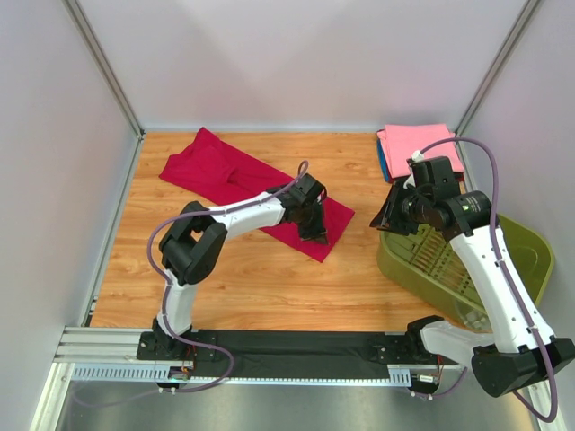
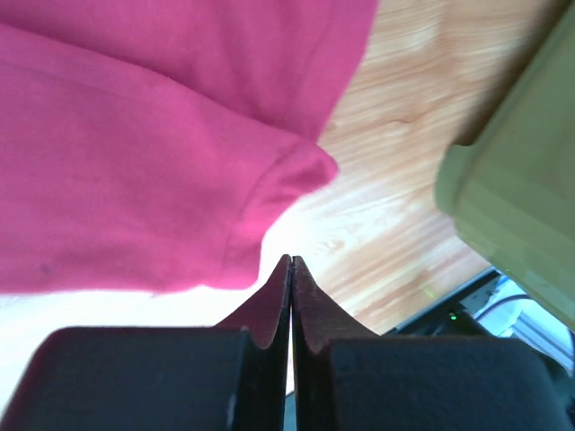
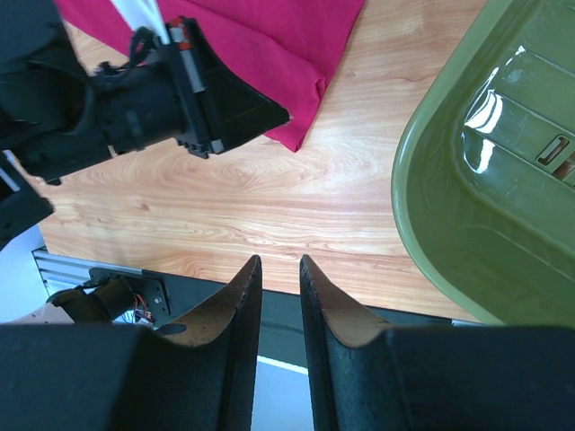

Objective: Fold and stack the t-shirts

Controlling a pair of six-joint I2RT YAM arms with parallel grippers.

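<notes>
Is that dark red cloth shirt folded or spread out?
Partly folded: the dark red cloth shirt lies as a long narrow band, layers overlapping, not a square.

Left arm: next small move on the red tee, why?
Probably open the left gripper and ease it onto the sleeve hem of the crimson t-shirt: its jaws are shut with no cloth between them, short of that hem, and the shirt is a long strip, not yet square.
</notes>
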